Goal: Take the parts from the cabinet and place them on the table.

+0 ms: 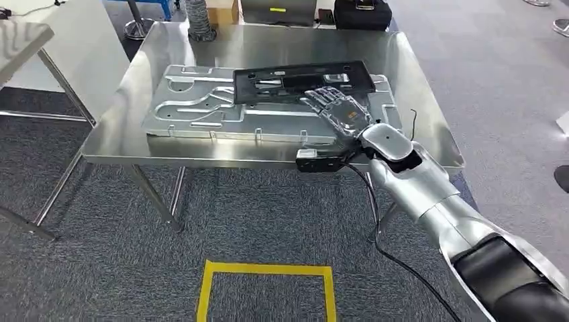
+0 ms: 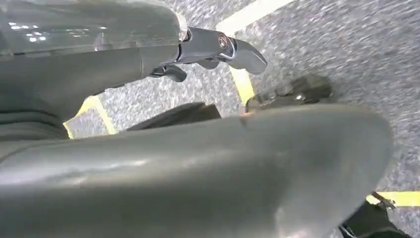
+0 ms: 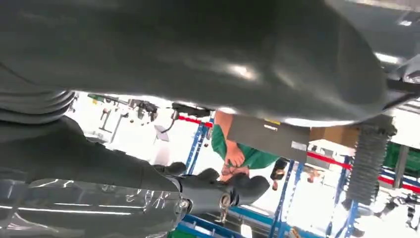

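Grey carpet and a yellow floor marking (image 1: 267, 285) surround a steel table (image 1: 429, 127) where the robot's right hand (image 1: 339, 109) lies flat, fingers (image 1: 322, 96) spread and clamped on nothing, their tips touching or just over the near edge of a black panel (image 1: 302, 81). That panel rests on top of a larger silver metal sheet (image 1: 194, 111), both already on the table, long axes running side to side across the robot's view. The black part lies just ahead of the fingertips, slightly toward the robot's left, so the right hand is plainly the nearer one. The left hand (image 2: 218, 49) hangs over the carpet, well away from the table; whether its fingers are curled or loose cannot be told. Bare steel remains beyond and to either side of the stacked parts, while the sheet's near edge sits close to the table's front rim, leaving little slack there. Judging by this, the placing looks done or nearly so, and pulling the arm straight back seems unobstructed.
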